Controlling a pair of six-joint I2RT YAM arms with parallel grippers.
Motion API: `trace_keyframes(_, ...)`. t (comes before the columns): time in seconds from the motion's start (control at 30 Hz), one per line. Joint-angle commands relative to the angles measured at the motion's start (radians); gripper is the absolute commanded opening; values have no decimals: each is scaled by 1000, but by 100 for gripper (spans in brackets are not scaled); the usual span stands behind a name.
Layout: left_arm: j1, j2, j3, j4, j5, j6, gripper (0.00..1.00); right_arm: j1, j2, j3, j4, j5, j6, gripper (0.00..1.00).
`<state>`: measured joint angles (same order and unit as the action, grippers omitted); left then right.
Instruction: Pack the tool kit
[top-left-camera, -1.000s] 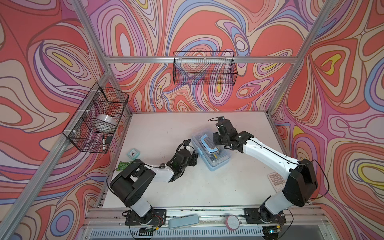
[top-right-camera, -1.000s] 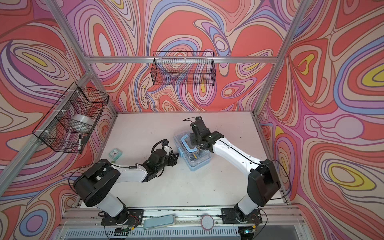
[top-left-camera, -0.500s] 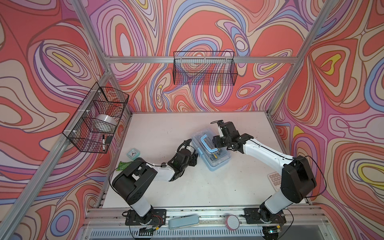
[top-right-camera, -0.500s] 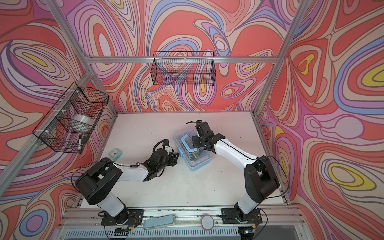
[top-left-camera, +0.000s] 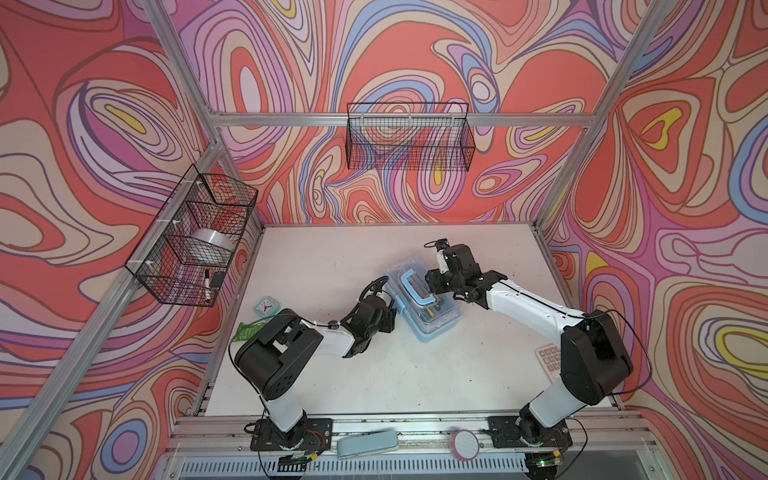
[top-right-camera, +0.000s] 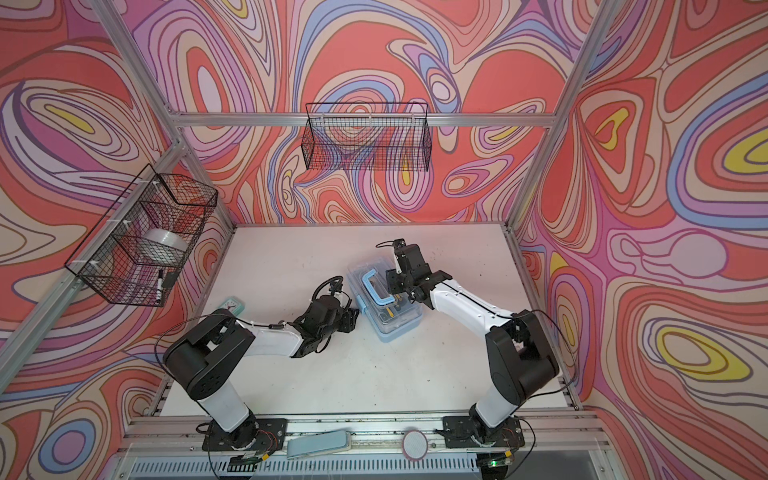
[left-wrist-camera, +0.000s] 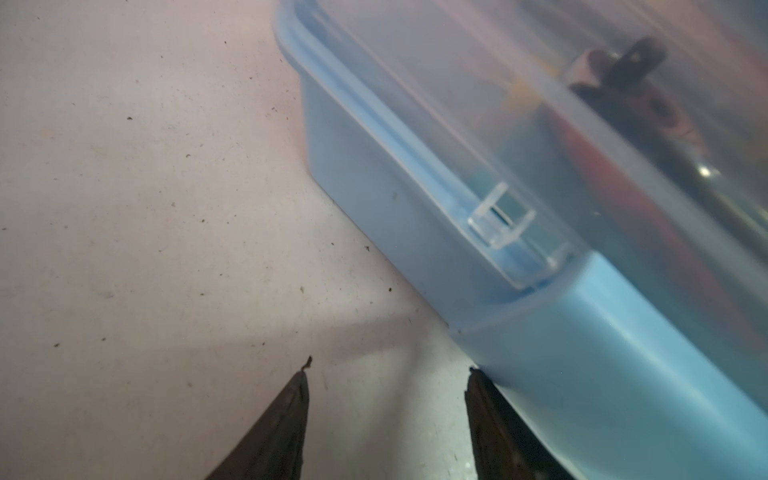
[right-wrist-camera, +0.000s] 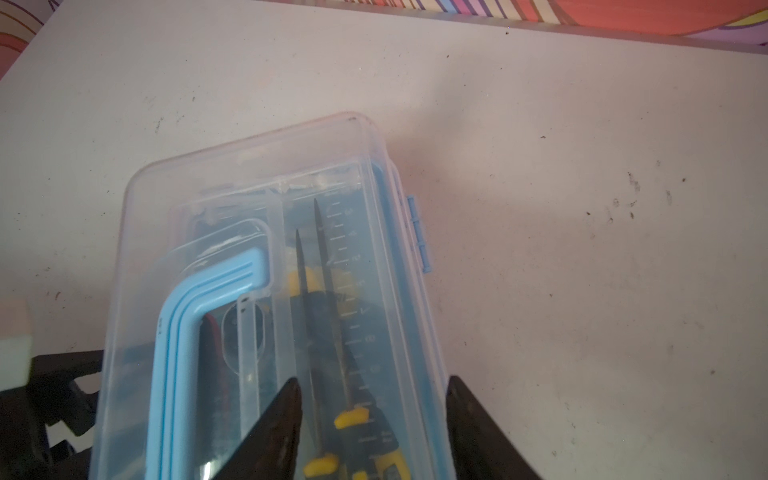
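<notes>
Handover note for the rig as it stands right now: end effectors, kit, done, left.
Left end effector: open, holding nothing, low on the table against the near long side of the tool kit.
Right end effector: open, over the kit's clear lid, beside the blue handle, gripping nothing.
Kit: mid-table, lid down over the base.
Done: yellow-and-black hand tools show through the lid, inside.
Left: the side latch; I cannot tell whether it is snapped shut, so check it. Mint clock sits apart at the table's left edge.
</notes>
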<state>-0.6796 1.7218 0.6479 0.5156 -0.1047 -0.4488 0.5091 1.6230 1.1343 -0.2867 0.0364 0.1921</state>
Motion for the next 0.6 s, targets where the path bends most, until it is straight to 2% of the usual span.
trace_keyframes(0.0,-5,8,86,101,53,-7,61,37,57,-78,-173,-138,-6,55)
trace_keyframes(0.33,-6,46,161,65,87,-19,60,71,71,-114,-149,-152,13,53)
trace_keyframes(0.43,-6,46,166,55,94,-19,59,85,69,-120,-154,-118,31,53)
trace_keyframes(0.57,-6,-26,128,-48,15,-1,62,80,11,-122,-162,8,79,61)
